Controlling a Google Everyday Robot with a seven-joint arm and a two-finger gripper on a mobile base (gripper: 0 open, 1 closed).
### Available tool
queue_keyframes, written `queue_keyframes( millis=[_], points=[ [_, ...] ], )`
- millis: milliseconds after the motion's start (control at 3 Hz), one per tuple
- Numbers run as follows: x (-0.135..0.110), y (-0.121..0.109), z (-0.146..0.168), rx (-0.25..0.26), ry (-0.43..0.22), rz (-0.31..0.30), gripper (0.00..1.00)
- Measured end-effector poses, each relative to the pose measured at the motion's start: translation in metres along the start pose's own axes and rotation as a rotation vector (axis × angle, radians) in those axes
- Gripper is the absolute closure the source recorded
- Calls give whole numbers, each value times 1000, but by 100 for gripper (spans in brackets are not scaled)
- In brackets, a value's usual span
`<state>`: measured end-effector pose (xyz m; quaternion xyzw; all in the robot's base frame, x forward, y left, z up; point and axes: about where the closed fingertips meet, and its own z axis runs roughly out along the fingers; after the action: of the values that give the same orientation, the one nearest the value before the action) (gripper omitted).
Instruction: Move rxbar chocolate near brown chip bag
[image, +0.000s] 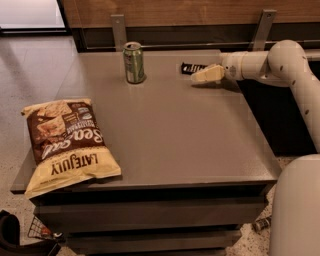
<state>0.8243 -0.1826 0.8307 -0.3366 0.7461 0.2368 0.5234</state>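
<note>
The rxbar chocolate (192, 67), a small flat black bar with pale lettering, lies on the far right part of the grey table (170, 135). My gripper (200, 76) reaches in from the right on the white arm; its pale fingertips hover open just in front of the bar's right end. The brown chip bag (65, 142) lies flat at the table's front left corner, pale yellow end toward the front edge, far from the bar.
A green soda can (134, 62) stands upright at the back of the table, left of the bar. A wooden wall panel with metal brackets (119, 30) runs behind the table. My white base (297, 210) is at the lower right.
</note>
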Motion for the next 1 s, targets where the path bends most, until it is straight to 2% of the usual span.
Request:
queue_keyframes(
  millis=[333,1000],
  points=[
    [-2,0,4,-10,-3,-11,0],
    [3,3,17,-30,48,-24,0]
  ],
)
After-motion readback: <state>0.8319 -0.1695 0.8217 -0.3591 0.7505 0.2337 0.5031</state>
